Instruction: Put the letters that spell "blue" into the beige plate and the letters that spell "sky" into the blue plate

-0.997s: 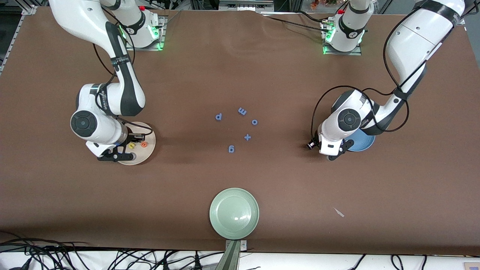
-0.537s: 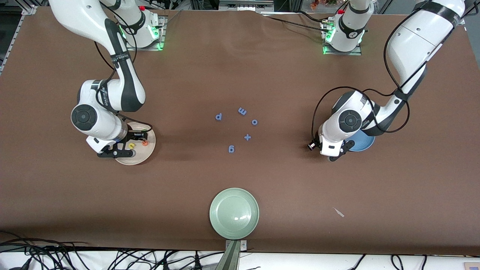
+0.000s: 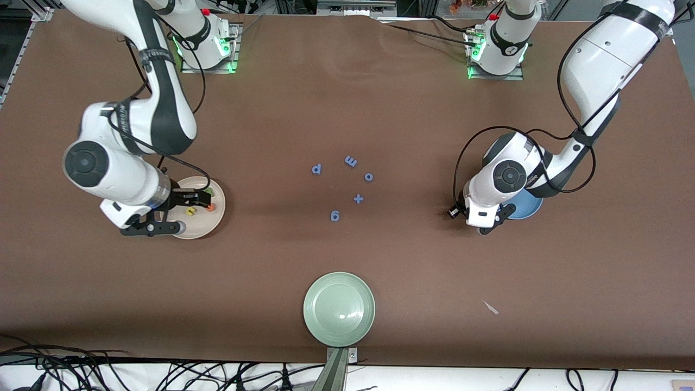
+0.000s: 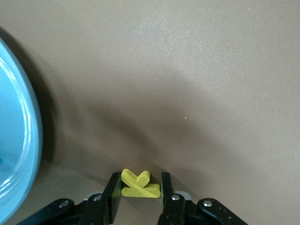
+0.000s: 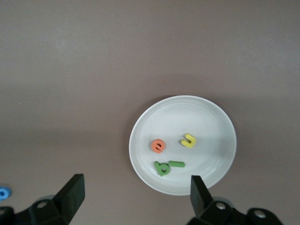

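The table (image 3: 347, 98) is covered by a matt brown sheet, smooth and flat; the beige plate (image 5: 215, 140) looks like smooth plastic or glazed ware with a soft sheen; the blue plate (image 4: 18, 154) is glossier, its rim catching bright streaks; the pale green plate (image 3: 326, 326) is glossy too, with a light spot on it; the yellow letter (image 4: 138, 183), the orange letter (image 5: 158, 146) and the green letters (image 5: 168, 166) are matt, like foam; the arms' shells (image 3: 597, 60) are glossy white plastic; the fingers (image 5: 72, 192) are matt black.
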Controlling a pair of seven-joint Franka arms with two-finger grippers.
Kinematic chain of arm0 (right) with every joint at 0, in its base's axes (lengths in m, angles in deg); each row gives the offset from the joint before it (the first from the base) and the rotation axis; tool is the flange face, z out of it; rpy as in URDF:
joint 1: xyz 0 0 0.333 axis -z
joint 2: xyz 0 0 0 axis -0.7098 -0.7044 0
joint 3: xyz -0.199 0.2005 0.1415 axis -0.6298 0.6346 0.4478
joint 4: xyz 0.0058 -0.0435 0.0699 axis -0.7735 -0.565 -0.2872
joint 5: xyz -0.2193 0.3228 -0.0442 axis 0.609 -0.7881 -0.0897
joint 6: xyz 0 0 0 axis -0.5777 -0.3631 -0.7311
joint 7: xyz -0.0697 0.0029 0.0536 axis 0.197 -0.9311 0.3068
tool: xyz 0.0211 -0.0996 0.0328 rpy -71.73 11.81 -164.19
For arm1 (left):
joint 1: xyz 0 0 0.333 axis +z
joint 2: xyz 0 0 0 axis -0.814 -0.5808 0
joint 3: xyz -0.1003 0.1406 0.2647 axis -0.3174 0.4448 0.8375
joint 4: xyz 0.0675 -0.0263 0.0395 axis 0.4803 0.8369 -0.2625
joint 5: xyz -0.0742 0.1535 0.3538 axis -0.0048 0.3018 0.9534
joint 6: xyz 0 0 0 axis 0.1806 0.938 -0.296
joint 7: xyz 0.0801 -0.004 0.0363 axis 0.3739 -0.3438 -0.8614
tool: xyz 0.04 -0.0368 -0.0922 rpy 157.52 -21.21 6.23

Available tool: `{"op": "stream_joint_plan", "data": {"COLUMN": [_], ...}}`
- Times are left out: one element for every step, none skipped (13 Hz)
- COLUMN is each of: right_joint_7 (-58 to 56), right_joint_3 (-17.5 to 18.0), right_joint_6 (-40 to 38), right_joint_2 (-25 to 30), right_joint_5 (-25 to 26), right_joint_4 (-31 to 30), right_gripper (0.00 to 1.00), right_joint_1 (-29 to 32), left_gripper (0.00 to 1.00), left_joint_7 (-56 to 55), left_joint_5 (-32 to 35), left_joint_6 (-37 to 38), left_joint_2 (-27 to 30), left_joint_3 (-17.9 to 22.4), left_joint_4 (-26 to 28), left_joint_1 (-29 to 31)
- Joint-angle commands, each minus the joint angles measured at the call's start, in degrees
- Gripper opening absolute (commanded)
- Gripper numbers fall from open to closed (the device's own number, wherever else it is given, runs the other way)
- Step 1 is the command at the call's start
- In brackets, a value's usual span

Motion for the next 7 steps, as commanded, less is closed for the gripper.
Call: {"op": "stream_joint_plan", "data": {"right_joint_7": [0.66,0.3,0.3,0.65,0.74,0.74,0.65], "right_joint_3": [-2.05,-2.14,-2.23,-2.15,-1.97,-1.62,-1.44], "right_joint_6": [-7.31,-7.42,-7.76,-9.68,-10.92,-12.32,-14.6], "right_joint_2": [2.22,3.62,4.77,6.43,8.36,10.91,12.85], "right_joint_5": [0.55,0.73,0.73,0.64,1.07,1.95,3.26], "right_joint_4": [3.31,3.75,3.93,4.19,4.11,3.76,3.75], "right_gripper": [1.0,1.0,1.0,1.0,1.0,1.0,1.0], "right_joint_1": [-0.19,-0.19,-0.19,-0.19,-0.28,-0.02,0.16], "left_gripper": [0.31,0.27,0.25,0.25,0.25,0.25,0.25], "left_joint_7": [-0.64,-0.64,-0.64,-0.55,-0.37,-0.46,-0.11], "left_joint_5": [0.33,0.25,0.33,0.25,0.24,0.16,-0.02], "left_joint_6": [0.17,0.26,0.35,0.44,0.7,0.87,1.4], "left_joint_2": [-0.38,-0.29,-0.29,-0.12,0.15,0.5,1.55], "left_joint_3": [0.05,0.05,0.05,0.05,-0.12,-0.21,-0.3], "left_joint_4": [-0.37,-0.37,-0.37,-0.37,-0.63,-0.98,-0.98], "left_joint_1": [-0.24,-0.32,-0.33,-0.15,0.02,0.03,0.11]}}
